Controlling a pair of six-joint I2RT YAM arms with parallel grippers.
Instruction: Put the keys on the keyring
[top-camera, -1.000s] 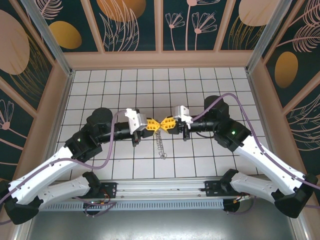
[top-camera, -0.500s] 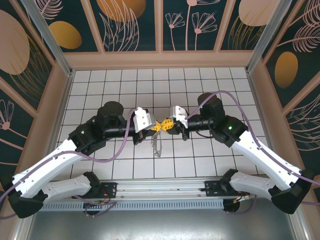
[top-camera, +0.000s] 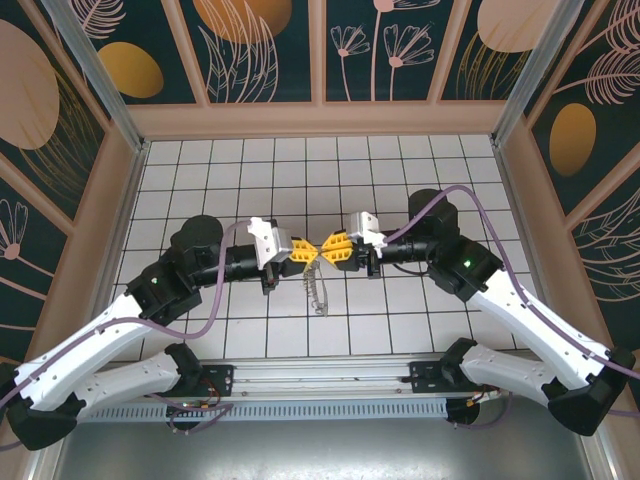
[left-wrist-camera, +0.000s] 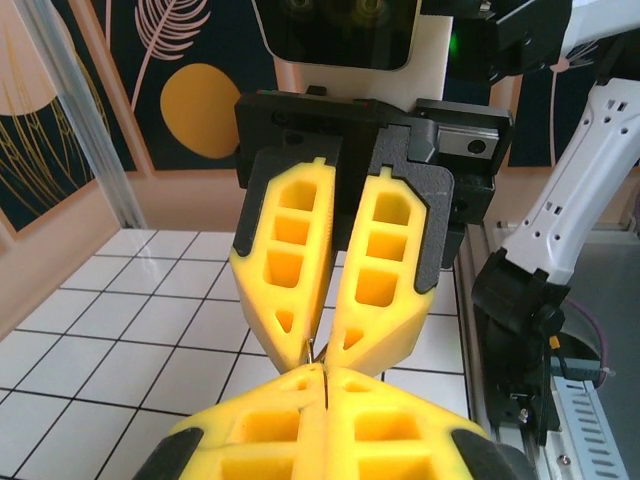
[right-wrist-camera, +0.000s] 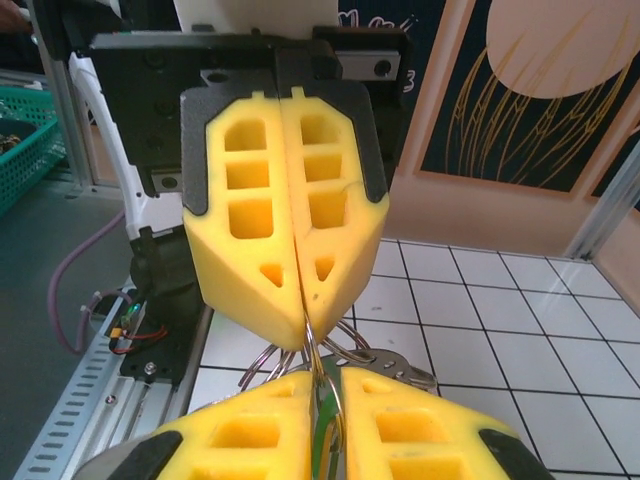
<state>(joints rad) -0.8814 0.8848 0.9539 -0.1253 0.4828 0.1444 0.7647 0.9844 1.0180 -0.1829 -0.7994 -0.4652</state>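
Note:
My two yellow grippers meet tip to tip above the middle of the tiled floor. The left gripper (top-camera: 311, 251) is shut on a thin wire loop of the keyring (right-wrist-camera: 261, 361), pinched at its tips (right-wrist-camera: 305, 322). Below it the keyring's chain (top-camera: 318, 290) hangs in the air. The right gripper (right-wrist-camera: 338, 388) holds the green key (right-wrist-camera: 324, 435) edge-on in the narrow slot between its fingers, with a ring wire running alongside it. In the left wrist view the left gripper (left-wrist-camera: 323, 372) is shut and the right gripper (left-wrist-camera: 319, 347) faces it, tips touching.
A flat metal clasp (right-wrist-camera: 392, 362) lies among the rings behind the fingertips. The rail (top-camera: 320, 385) with both arm bases runs along the near edge. Peach side walls (top-camera: 120, 200) enclose the white tiled floor (top-camera: 300, 170).
Half a second ago the grippers were twisted and pressed closer together. They have since swung back level, tips still touching, and the chain hangs straighter. The right jaws have parted slightly.

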